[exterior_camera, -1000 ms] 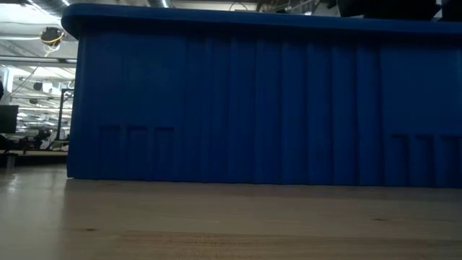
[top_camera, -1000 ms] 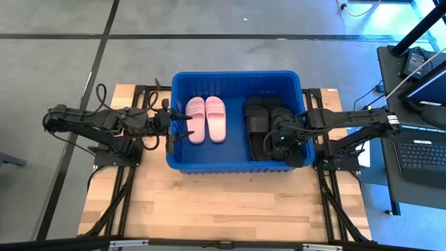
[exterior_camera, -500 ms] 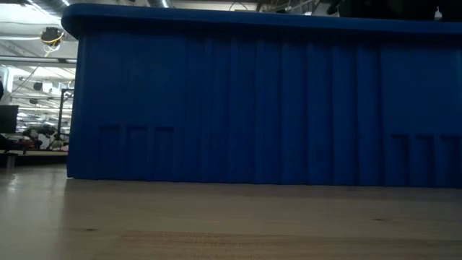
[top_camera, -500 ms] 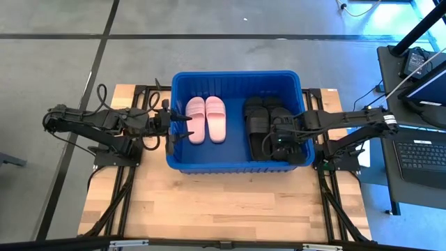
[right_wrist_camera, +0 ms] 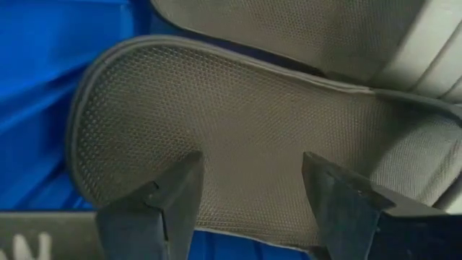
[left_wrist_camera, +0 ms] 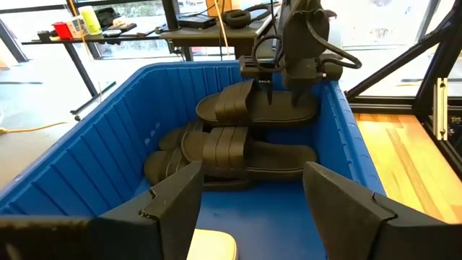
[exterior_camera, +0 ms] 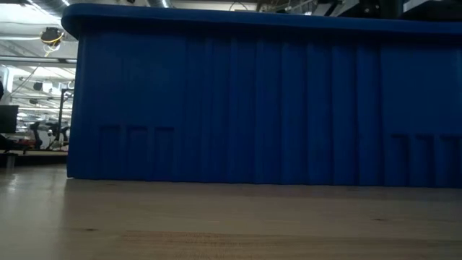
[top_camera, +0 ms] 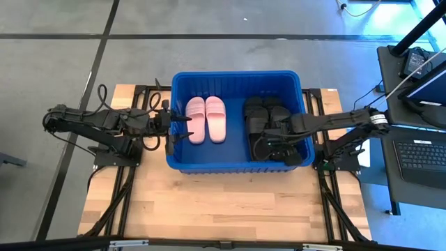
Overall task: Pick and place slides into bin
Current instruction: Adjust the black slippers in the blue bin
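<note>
The blue bin (top_camera: 237,166) stands mid-table. Inside it, a pale pink pair of slides (top_camera: 207,118) lies flat at the left. Several black slides (top_camera: 263,115) lie piled at the right, and the top one (left_wrist_camera: 256,108) rests on the others by the right wall. My right gripper (top_camera: 270,143) points down, open, over that slide's heel end (right_wrist_camera: 238,123), one finger on each side of the footbed and above it. My left gripper (top_camera: 182,127) waits open at the bin's left rim, looking across the bin (left_wrist_camera: 249,191).
The bin's tall ribbed near wall (exterior_camera: 253,101) fills the low view. Bare wooden tabletop (top_camera: 223,202) lies in front of the bin. The arms' black frames (top_camera: 115,150) stand at both sides, and a desk with a laptop (top_camera: 421,150) is beyond the right edge.
My right gripper has sunk lower into the bin and shifted a little toward the bin's left, over the black slides, rolling at the wrist. Its fingers have stayed apart. The slides and my left arm have kept still.
</note>
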Controlling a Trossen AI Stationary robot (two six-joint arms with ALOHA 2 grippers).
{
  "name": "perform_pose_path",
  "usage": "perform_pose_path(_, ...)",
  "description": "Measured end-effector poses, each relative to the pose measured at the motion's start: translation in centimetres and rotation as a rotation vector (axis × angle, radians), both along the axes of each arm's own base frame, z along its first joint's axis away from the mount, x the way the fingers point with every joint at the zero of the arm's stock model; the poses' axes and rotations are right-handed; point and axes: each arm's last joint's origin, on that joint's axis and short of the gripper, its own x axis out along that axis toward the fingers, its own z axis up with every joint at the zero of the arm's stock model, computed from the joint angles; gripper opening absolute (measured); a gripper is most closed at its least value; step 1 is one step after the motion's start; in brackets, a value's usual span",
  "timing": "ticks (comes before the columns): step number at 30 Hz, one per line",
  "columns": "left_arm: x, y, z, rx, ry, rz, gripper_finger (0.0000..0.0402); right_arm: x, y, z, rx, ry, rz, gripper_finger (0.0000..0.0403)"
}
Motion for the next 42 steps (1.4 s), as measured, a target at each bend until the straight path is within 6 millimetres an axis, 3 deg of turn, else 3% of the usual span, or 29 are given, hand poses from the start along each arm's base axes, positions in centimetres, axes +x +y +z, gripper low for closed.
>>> perform_pose_path(21, 0.0, 0.0, -0.1, -0.021, 0.002, -0.006, 0.0234, 0.6, -3.0, -0.8, 0.009, 0.044, 0.008, 0.0234)
perform_pose_path(31, 0.0, 0.0, -0.1, -0.025, 0.001, -0.005, 0.0234, 0.7, -3.2, -0.9, 0.027, 0.035, -0.027, 0.0234)
perform_pose_path(42, 0.0, 0.0, -0.1, -0.025, 0.001, -0.004, 0.0234, 1.5, -3.5, 2.0, -0.029, -0.119, -0.141, 0.0234)
